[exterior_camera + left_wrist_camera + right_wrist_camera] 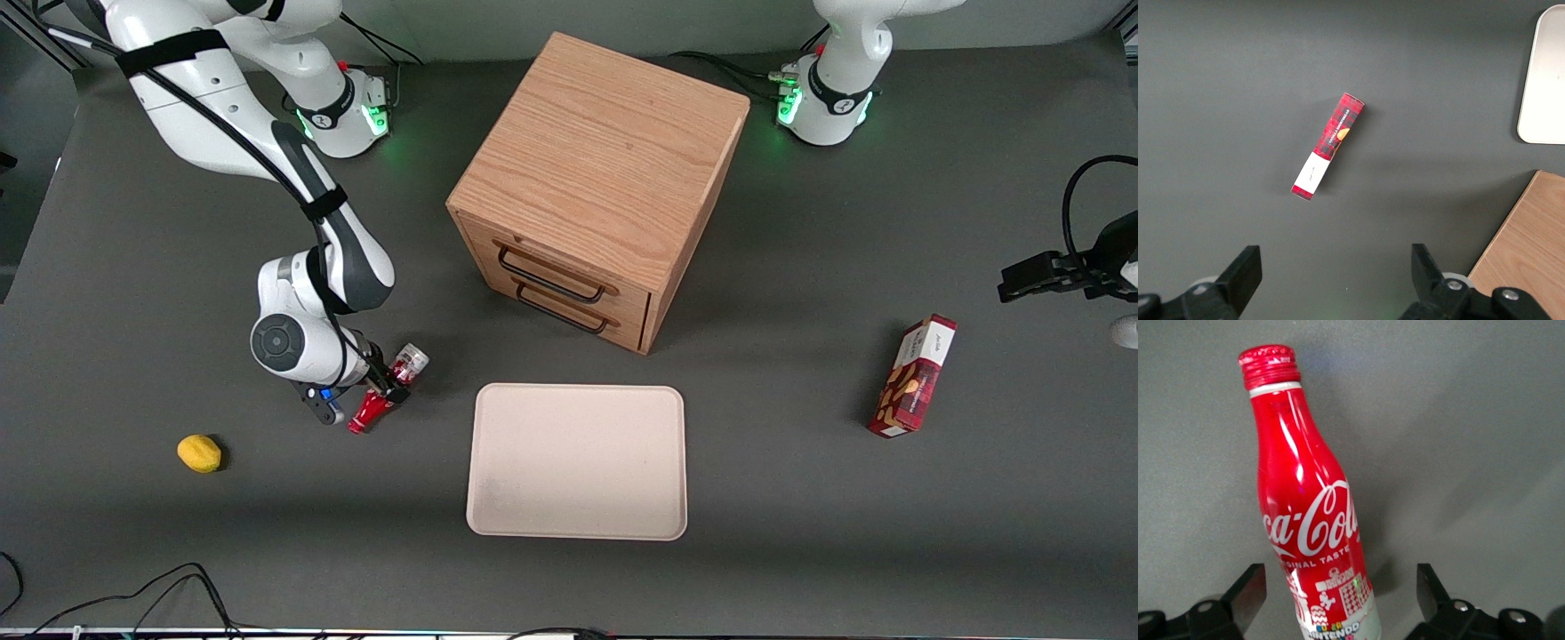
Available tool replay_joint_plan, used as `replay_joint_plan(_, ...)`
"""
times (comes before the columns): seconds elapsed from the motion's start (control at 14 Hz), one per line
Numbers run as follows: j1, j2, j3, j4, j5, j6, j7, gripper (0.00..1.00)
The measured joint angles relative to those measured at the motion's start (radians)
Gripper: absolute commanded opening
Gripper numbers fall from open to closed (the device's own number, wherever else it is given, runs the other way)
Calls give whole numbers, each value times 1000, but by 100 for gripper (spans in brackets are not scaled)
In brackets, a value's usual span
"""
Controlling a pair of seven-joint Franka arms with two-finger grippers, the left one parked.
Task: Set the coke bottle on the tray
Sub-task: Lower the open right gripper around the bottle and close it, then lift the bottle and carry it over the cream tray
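From the front, the gripper (388, 391) sits low over the dark table (133, 533) toward the working arm's end, with the coke bottle (388, 391) lying on its side between its fingers; the silver end points toward the wooden cabinet (597, 169) and the red neck points toward the camera. The cream tray (578, 460) lies just in front of the cabinet's 2 drawers, near the bottle but apart from it. A yellow lemon (199, 453) rests on the table, nearer the camera than the gripper, and a red snack box (914, 377) lies toward the parked arm's end. In the left wrist view, the snack box (1328, 146) lies on the table, with a corner of the tray (1543, 80) and an edge of the cabinet (1525, 260) showing. In the right wrist view, the bottle (1308, 513) runs out from between the 2 black fingers (1245, 590), which stand spread on either side without touching it: the gripper (1338, 593) is released, grasping nothing.
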Motion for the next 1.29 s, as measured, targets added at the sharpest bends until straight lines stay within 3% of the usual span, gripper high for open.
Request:
replay_joint_plan(0.21,0,19,0,-8,0,52,0,98)
replay_joint_plan(0.29,0,28,0,-10,-1,64,0,42)
replay_joint_plan(0.36,0,37,0,-10,-6,74,0,0)
replay_joint_plan(1.0,0,35,7,-2,-48,76,-3,0)
replay_joint_plan(1.29,-1,-61,5,53,-55,-94,-92,0)
